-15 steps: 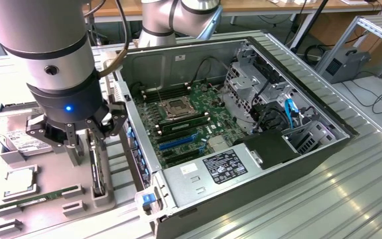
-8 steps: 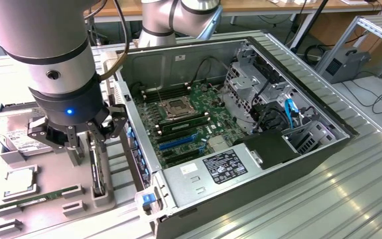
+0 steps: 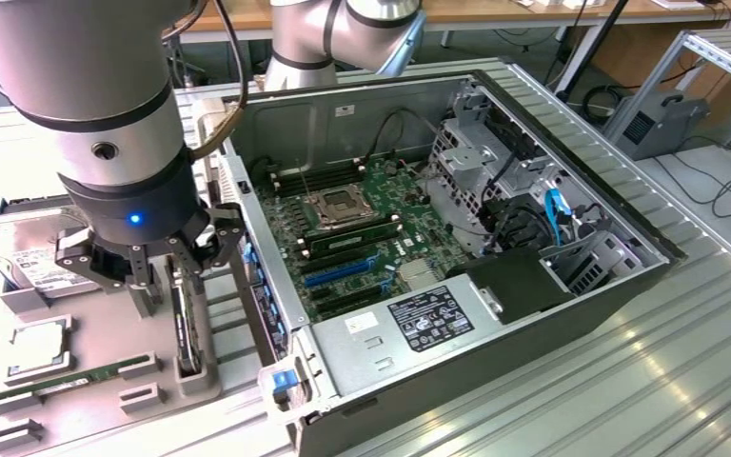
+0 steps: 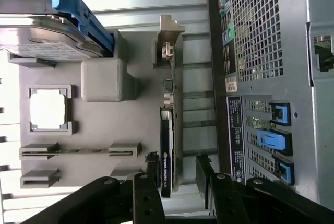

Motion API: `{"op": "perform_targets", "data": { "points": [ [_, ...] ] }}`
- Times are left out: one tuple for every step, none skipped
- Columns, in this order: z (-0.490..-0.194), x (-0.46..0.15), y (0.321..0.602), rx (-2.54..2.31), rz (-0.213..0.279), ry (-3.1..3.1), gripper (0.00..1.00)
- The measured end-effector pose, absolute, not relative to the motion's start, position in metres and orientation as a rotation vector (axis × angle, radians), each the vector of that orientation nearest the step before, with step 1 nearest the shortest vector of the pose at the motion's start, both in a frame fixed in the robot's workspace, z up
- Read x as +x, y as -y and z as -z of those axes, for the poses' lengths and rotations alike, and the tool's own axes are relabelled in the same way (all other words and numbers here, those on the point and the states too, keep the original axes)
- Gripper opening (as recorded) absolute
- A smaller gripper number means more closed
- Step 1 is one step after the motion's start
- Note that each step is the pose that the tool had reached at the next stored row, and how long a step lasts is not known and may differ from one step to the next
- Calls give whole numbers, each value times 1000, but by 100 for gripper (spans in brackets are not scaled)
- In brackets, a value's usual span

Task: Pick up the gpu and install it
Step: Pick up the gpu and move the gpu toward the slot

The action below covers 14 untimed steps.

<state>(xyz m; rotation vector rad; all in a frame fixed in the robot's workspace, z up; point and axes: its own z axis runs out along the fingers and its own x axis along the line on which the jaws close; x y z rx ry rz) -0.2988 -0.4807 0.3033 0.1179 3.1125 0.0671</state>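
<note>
Exterior view, bench with an open tower case.

- Gripper (image 3: 168, 297): hung from the arm at the exterior view's left, over the gray parts tray (image 3: 99, 419). Jaws stood wide apart and held nothing.
- Gpu (image 3: 183, 328): a slim black card standing on edge in an upright slot of the tray, just below the gripper and beside the case wall. It was not yet lifted.
- Hard drive (image 3: 29, 259): silver with a white label, at the tray's far end.
- CPU chip (image 3: 38, 345): lay flat in a square nest, nearer the camera than the hard drive.
- RAM stick (image 3: 54, 384): narrow and green, lying between two small holders.
- Computer case (image 3: 594, 286): lay on its side, panel off, with the motherboard (image 3: 365, 238) exposed. The processor socket (image 3: 340, 205) sat mid-board.

Wrist view, looking down along the tool.

- Gripper (image 4: 178, 171): two dark fingers (image 4: 152, 167) stood either side of the gpu (image 4: 166, 153). The card lay closer to one of them, and a clear gap showed to the other.
- Metal end bracket (image 4: 170, 41): silvery, at the card's far end.
- Hard drive (image 4: 42, 38), CPU chip (image 4: 49, 109) and RAM stick (image 4: 78, 151): all sat in their tray nests.
- Computer case (image 4: 266, 41): perforated rear panel beside the tray, carrying blue slot latches (image 4: 274, 140).
</note>
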Motion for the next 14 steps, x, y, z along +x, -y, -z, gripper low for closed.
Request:
{"op": "perform_targets", "data": {
  "points": [
    [-303, -299, 481, 118, -67, -3113, 42],
    [-302, -299, 481, 118, -67, -3112, 42],
    [-301, -299, 481, 118, -67, -3112, 42],
    [-301, -299, 481, 118, -67, -3113, 42],
    [-300, -299, 481, 118, -67, -3112, 42],
    [-299, -299, 481, 118, -67, -3112, 42],
    [-298, -299, 481, 118, -67, -3112, 42],
    [-297, -299, 481, 118, -67, -3112, 42],
    [-297, -299, 481, 118, -67, -3112, 42],
    [-296, -299, 481, 118, -67, -3112, 42],
    [-295, -299, 481, 118, -67, -3112, 42],
    [-294, -299, 481, 118, -67, -3112, 42],
    [-293, -299, 481, 118, -67, -3112, 42],
    [-293, -299, 481, 118, -67, -3113, 42]
  ]
}}
